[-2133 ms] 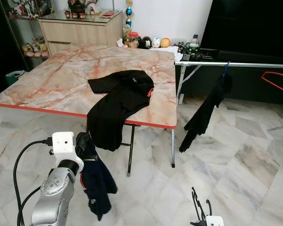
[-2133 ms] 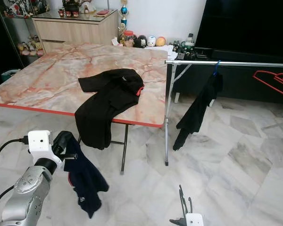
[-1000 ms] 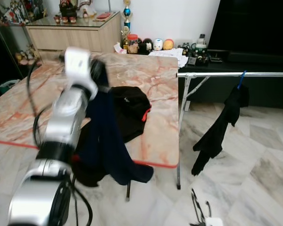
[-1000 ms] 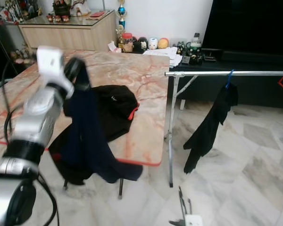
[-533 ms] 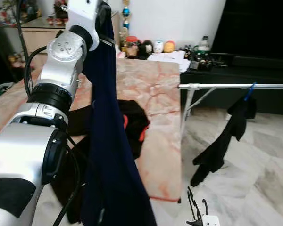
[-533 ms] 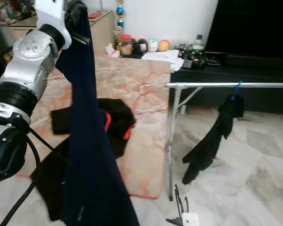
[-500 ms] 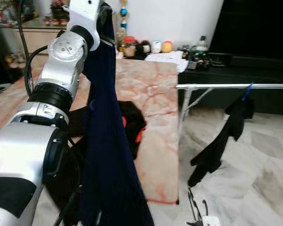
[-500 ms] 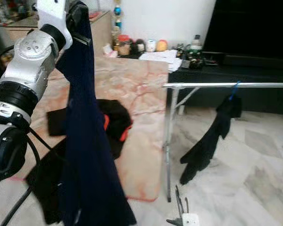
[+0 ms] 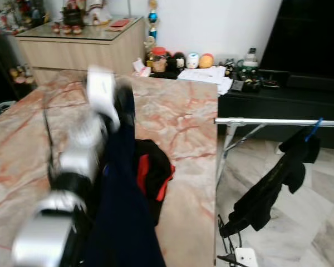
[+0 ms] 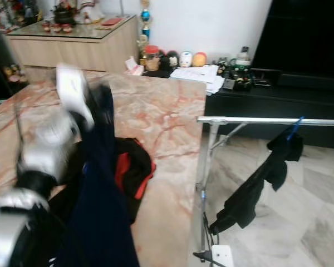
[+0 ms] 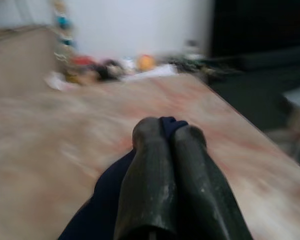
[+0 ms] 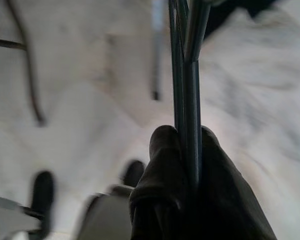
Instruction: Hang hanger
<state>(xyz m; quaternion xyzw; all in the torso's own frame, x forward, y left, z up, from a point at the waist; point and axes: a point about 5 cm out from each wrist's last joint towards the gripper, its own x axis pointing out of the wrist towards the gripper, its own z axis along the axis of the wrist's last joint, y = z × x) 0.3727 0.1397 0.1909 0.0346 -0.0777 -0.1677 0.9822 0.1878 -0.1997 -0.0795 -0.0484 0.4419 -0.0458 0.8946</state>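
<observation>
Low at the robot's right side, the right gripper (image 12: 182,145) is clamped on a thin dark hanger (image 12: 185,75), whose wires run straight out from between the 2 black fingers (image 12: 162,150) over the pale marble floor (image 9: 317,222). In the left eye view that hanger (image 9: 227,245) sticks up near the bottom edge, just beside the drying rack's leg.

The left gripper (image 11: 169,131) is raised over the table, blurred, its 2 fingers pressed together on a fold of the navy garment (image 9: 119,222). The cloth hangs down from the pinch along the silver arm and covers part of the table's near side.

Behind it a black garment with red lining (image 9: 153,172) lies on the marble-patterned table (image 9: 183,111). To the right stands the metal drying rack (image 9: 267,121); a black garment (image 9: 267,194) hangs from its rail on a blue hanger (image 9: 313,129). Farther back a wooden sideboard (image 9: 78,50) stands against the white wall, with small ornaments (image 9: 181,58) lined up beside it.
</observation>
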